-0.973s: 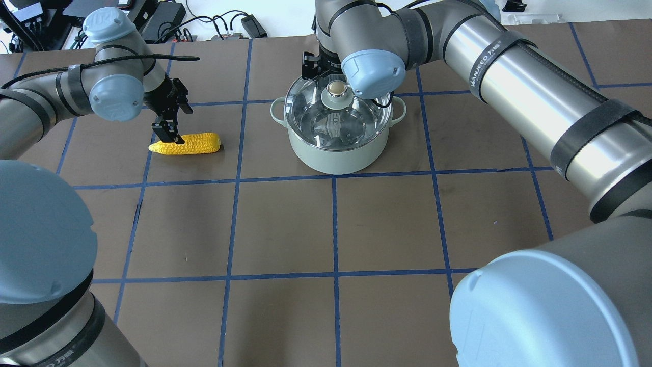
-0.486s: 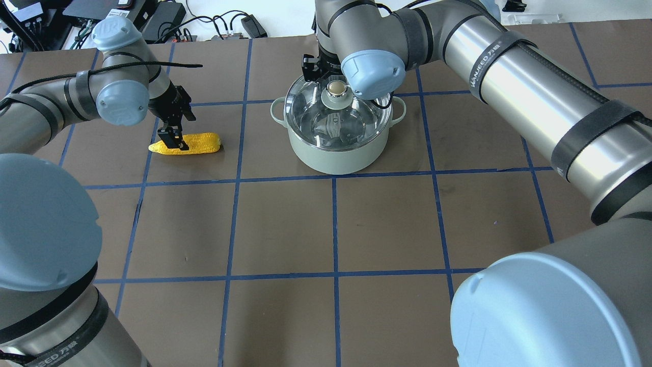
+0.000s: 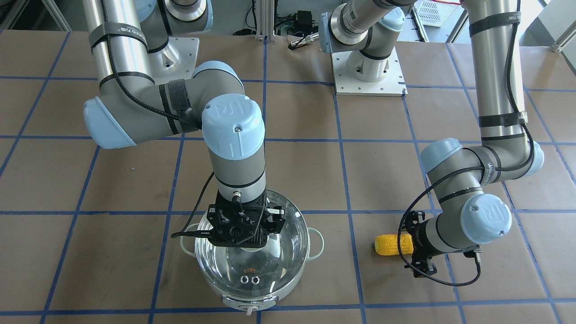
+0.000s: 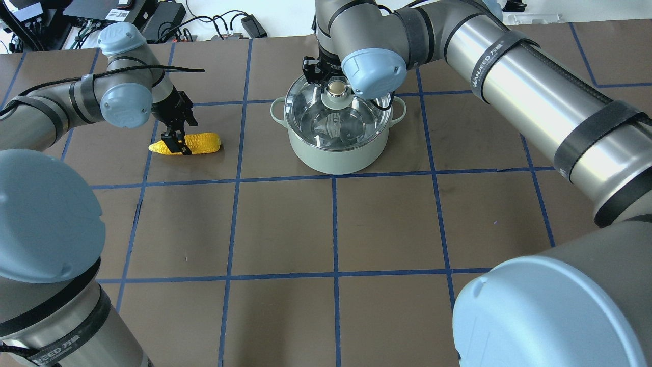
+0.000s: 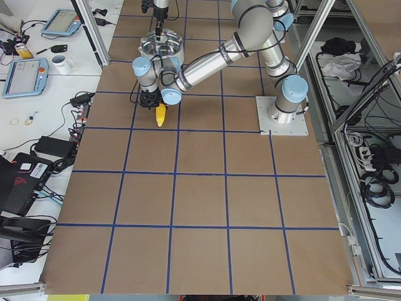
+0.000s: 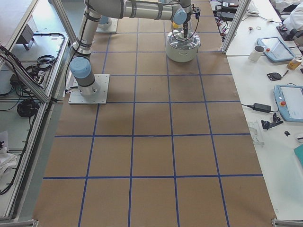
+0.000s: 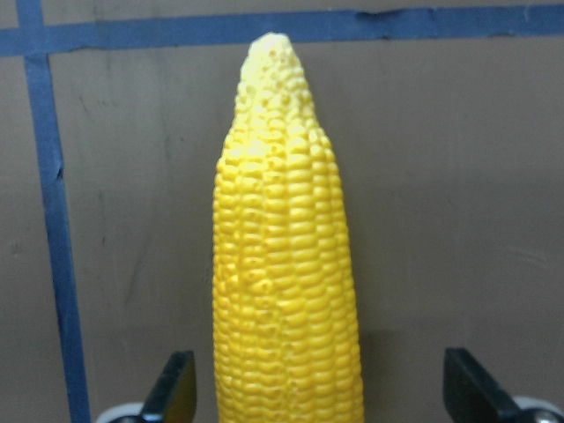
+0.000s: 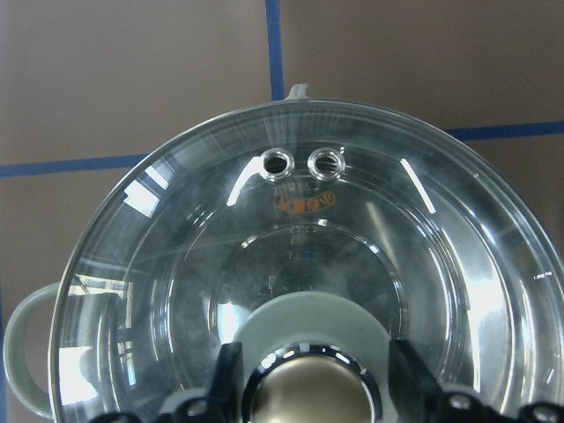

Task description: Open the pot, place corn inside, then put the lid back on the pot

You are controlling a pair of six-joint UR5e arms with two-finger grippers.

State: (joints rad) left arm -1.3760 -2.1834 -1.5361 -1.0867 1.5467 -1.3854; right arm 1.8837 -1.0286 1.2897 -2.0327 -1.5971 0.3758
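The yellow corn (image 4: 198, 143) lies on its side on the table, left of the pot; in the left wrist view the corn (image 7: 282, 264) points away. My left gripper (image 4: 177, 145) is open, down over the cob's thick half, one finger (image 7: 174, 392) on each side of it. The mint-green pot (image 4: 336, 154) stands at the far middle with the glass lid (image 4: 316, 120) on it. My right gripper (image 8: 313, 374) is open, its fingers (image 8: 231, 374) either side of the lid's knob (image 8: 308, 388) with small gaps.
Cables and power bricks (image 4: 168, 20) lie beyond the table's far edge. The two arm bases (image 3: 366, 72) stand on the robot's side. Blue tape lines cross the brown table top (image 4: 285, 229).
My left gripper has come down and slightly right, settling astride the corn. My right gripper has stayed at the lid's knob. Corn, pot and lid have not moved.
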